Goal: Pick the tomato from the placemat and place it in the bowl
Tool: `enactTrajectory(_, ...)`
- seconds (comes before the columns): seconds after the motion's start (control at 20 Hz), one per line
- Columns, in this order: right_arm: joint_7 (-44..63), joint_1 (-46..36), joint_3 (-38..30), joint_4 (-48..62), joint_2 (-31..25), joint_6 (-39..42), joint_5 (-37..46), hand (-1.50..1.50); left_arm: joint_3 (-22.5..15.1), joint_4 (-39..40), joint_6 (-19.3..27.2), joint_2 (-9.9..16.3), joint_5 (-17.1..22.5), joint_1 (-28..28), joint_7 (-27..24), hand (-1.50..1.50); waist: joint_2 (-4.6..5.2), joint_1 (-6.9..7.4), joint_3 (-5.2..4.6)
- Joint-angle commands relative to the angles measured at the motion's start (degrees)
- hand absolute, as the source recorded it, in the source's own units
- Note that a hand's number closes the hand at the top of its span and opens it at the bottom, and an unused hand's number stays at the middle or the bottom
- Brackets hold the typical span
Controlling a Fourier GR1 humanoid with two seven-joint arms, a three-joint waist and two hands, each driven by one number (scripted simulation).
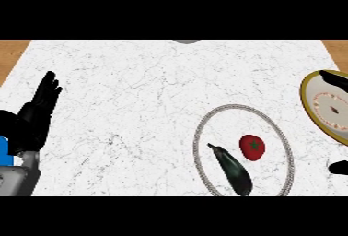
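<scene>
Tomato (pixel 252 147), red with a dark green calyx facing up, is lying inside the oval placemat (pixel 204 120) at the lower right of the frame, and nothing is touching it. We are seeing it just right of a dark eggplant (pixel 232 171), which is slanting from the mat's middle toward its lower rim; the two are close but apart, so we judge a grasp from the tomato's right side would be steering clear of the eggplant.

Our left hand (pixel 38 109) is resting open at the left edge of the frame, fingers straight and pointing up, well apart from the mat and holding nothing.

At the right edge the bowl (pixel 311 107), yellow-rimmed with a pale patterned inside, is showing tilted toward us and partly cut off. Dark shapes at its upper rim and below it are likely parts of our right hand (pixel 338 167), but we cannot tell whether that hand is gripping the bowl or merely near it.

We are judging the pick as not yet begun: the tomato is sitting on the mat, the bowl near it to the upper right, with white marble counter (pixel 136 83) between them.
</scene>
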Motion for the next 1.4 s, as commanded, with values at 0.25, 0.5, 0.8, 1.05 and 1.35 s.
enactTrajectory(0.25, 15.5, -14.7, 9.4, 1.0, -6.0, 14.1, 3.5, -1.50, -0.1, -0.7, -0.3, -1.1, -1.6, -1.5, 0.8, 0.00, 0.12, 1.07, -0.04)
enactTrajectory(0.5, 14.5, -19.3, 18.2, 8.6, -0.5, 18.2, 9.8, -1.50, -0.5, 2.2, -1.6, -2.5, -2.7, -1.7, -1.0, 0.00, 0.33, 1.08, 0.02)
enactTrajectory(0.8, 20.1, -23.8, 22.0, 11.1, 3.1, 26.8, 10.8, -1.50, 2.3, -3.0, -2.4, -0.7, -2.1, 0.8, 1.1, 0.00, 0.03, 0.78, 0.02)
enactTrajectory(1.05, 18.0, -20.4, 25.2, 11.9, 3.7, 29.2, 17.0, -1.50, 3.8, -1.2, -4.2, -1.1, -2.0, 1.1, 0.8, 0.00, -0.03, 0.03, 0.03)
enactTrajectory(1.35, 13.9, -24.4, 26.3, 17.1, 11.0, 21.5, 28.6, -1.50, 4.3, 0.5, -4.7, -3.0, -4.0, -0.5, 1.3, 0.00, 0.07, 0.12, 0.05)
